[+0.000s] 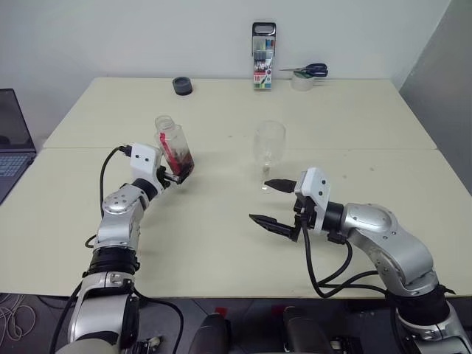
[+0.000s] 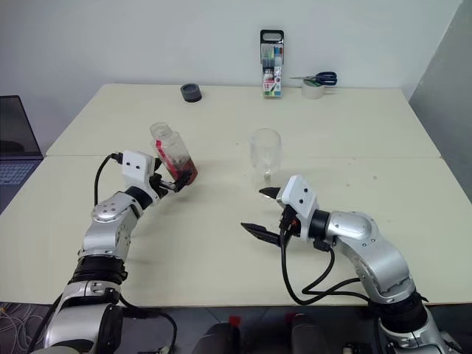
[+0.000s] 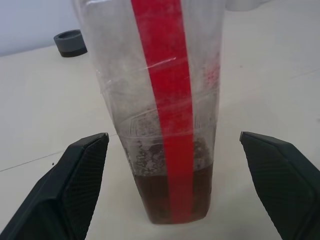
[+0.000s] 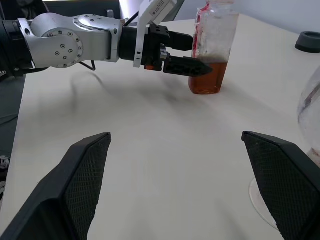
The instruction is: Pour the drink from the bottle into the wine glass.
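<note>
The bottle (image 1: 174,146), clear plastic with a red label strip, stands on the table (image 1: 221,243) left of centre. Its mouth looks uncapped. The reddish-brown drink (image 3: 150,200) fills only its lowest part. My left gripper (image 1: 179,171) is open, with a finger (image 3: 75,175) on either side of the bottle's lower half and a gap to each. The wine glass (image 1: 270,140), clear and looking empty, stands upright near the table's middle. My right gripper (image 1: 269,203) hovers open just in front of the glass's foot, holding nothing.
A tall black-topped marker case (image 1: 263,66) stands at the far edge, with scissors (image 1: 310,70) lying on a tape roll beside it. A dark round ring (image 1: 183,85) lies at the far left. A laptop (image 1: 11,144) sits off the table's left side.
</note>
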You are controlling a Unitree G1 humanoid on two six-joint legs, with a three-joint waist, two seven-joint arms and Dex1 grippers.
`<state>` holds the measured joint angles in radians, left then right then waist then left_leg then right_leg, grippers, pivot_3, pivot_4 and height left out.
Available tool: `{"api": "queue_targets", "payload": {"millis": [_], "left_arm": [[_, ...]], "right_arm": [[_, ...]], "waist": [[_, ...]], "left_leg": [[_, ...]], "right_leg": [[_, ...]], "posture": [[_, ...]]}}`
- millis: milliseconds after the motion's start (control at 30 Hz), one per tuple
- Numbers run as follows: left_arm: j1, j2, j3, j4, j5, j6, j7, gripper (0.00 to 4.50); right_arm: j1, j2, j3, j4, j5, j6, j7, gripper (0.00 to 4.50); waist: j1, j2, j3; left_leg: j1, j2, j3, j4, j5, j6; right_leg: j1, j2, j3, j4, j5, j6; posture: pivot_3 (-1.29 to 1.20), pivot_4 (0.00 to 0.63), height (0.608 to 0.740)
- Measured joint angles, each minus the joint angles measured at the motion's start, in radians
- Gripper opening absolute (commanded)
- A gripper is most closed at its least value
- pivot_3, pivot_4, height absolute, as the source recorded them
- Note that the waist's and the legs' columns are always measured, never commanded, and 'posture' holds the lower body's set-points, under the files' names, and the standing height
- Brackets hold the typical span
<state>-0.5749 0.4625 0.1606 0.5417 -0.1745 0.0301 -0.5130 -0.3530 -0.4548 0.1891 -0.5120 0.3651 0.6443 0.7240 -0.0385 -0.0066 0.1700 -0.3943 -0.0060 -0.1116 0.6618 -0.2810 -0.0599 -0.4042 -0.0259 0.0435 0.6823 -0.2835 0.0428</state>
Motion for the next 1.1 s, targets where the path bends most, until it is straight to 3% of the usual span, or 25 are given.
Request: {"api": "queue_targets", "payload": {"millis": [267, 367, 567, 633, 900, 1100], "left_arm": [[-0.074, -0.013, -0.001, 0.096, 0.006, -0.026, 0.0, 4.5], [-0.105, -0.018, -0.005, 0.151, 0.017, -0.048, -0.002, 3.94], [-0.144, -0.019, -0.006, 0.231, 0.023, -0.091, -0.019, 2.05], [-0.151, -0.021, -0.005, 0.249, 0.022, -0.103, -0.024, 1.69], [-0.164, -0.026, -0.005, 0.267, 0.023, -0.112, -0.047, 1.68], [-0.166, -0.033, -0.088, 0.168, 0.093, -0.13, -0.041, 1.68]], "right_arm": [[-0.012, -0.002, -0.001, -0.01, 0.01, 0.0, -0.012, 4.48], [-0.014, -0.002, -0.001, -0.01, 0.009, -0.002, -0.017, 4.5], [-0.014, -0.003, -0.001, -0.01, 0.009, -0.01, -0.03, 4.5], [-0.014, -0.003, -0.001, -0.01, 0.009, -0.013, -0.032, 4.5], [-0.012, -0.003, -0.015, -0.016, 0.009, -0.036, -0.055, 4.5], [-0.008, 0.023, -0.074, -0.031, 0.009, -0.073, -0.116, 4.5]], "waist": [[0.001, 0.0, 0.0], [0.001, 0.0, 0.0], [0.001, 0.0, 0.0], [0.001, 0.0, 0.0], [0.001, 0.0, 0.0], [0.004, 0.0, 0.0]], "left_leg": [[0.0, 0.0, 0.0, 0.0, 0.0, 0.0], [0.0, 0.0, 0.0, 0.0, 0.0, 0.0], [0.0, 0.0, 0.0, 0.0, 0.0, 0.0], [0.0, 0.0, 0.0, 0.0, 0.0, 0.0], [-0.001, 0.0, 0.0, 0.001, 0.0, 0.0], [-0.002, -0.001, -0.001, 0.001, 0.0, 0.0]], "right_leg": [[0.0, 0.0, 0.0, 0.0, 0.0, 0.0], [0.0, 0.0, 0.0, 0.0, 0.0, 0.0], [0.0, 0.0, 0.0, 0.0, 0.0, 0.0], [0.0, 0.0, 0.0, 0.0, 0.0, 0.0], [0.0, 0.0, 0.0, 0.0, 0.0, 0.0], [-0.001, 0.0, -0.001, 0.0, 0.0, 0.0]], "posture": [[0.0, 0.15, 0.74], [0.0, 0.15, 0.74], [0.0, 0.15, 0.74], [0.0, 0.15, 0.74], [0.0, 0.15, 0.74], [0.0, 0.15, 0.74]]}}
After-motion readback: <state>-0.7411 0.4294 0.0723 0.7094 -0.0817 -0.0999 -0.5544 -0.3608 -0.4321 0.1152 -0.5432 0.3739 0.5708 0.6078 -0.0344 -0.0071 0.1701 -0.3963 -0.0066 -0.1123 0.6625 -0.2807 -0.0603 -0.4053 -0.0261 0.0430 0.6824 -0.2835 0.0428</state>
